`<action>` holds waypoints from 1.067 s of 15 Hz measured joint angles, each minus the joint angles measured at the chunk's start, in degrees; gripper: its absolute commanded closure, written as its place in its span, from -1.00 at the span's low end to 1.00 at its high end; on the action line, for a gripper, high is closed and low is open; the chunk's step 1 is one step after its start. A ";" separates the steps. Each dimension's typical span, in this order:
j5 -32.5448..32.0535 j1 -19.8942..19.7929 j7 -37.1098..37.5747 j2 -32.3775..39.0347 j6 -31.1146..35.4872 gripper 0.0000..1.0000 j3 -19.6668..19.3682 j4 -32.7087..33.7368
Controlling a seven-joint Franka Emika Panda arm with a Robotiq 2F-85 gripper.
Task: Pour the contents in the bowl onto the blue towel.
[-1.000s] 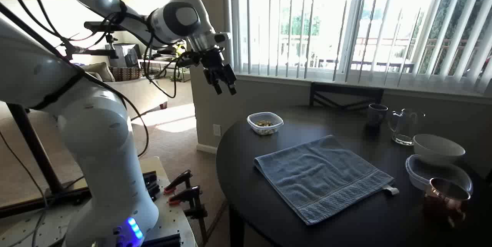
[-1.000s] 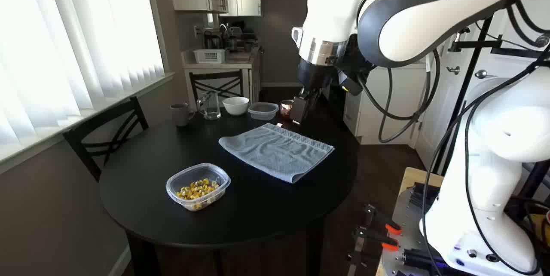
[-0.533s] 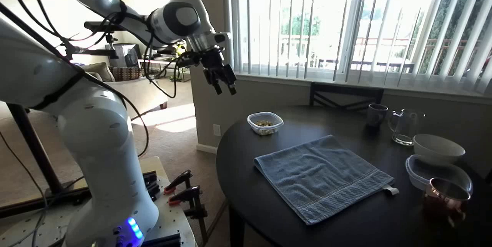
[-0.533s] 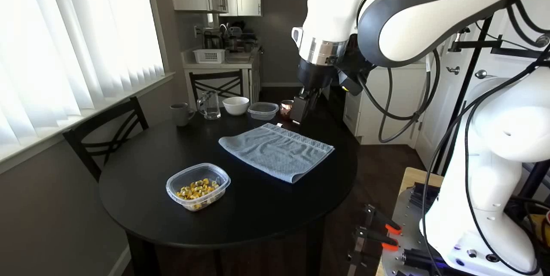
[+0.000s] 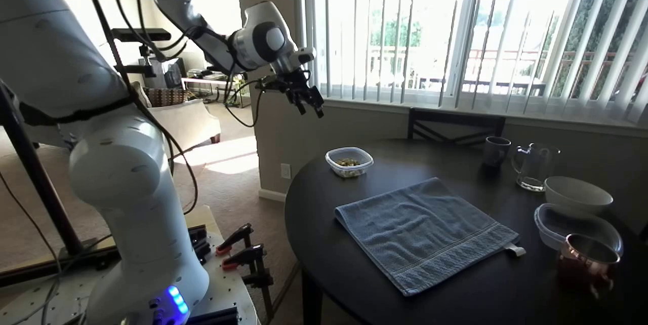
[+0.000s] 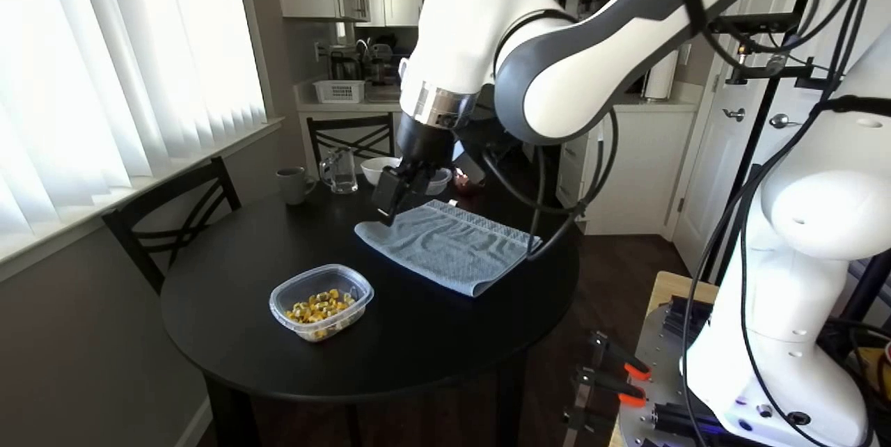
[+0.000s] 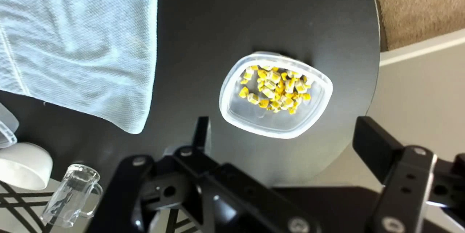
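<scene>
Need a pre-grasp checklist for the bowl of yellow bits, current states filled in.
1. Gripper open: ok, jaws wide apart in the wrist view.
2. Bowl upright on the table: ok in both exterior views.
3. Contents inside the bowl: ok.
4. Gripper down at the bowl: not ok, it is higher and apart.
5. Blue towel spread out for the pour: ok, though creased.
6. Bowl stiff enough to grip: cannot tell.

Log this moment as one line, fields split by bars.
gripper: midair, open, holding nothing | plastic container: upright on black table, yellow bits inside | blue towel: on same table, no bits visible | pour: not yet done
</scene>
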 measured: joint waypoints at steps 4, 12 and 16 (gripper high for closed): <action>-12.57 -5.15 14.15 14.18 0.75 -1.00 3.50 11.07; -28.32 6.77 29.33 42.56 -11.28 -1.00 -4.51 37.71; -22.19 21.71 29.32 54.79 -13.54 -1.00 -17.45 51.37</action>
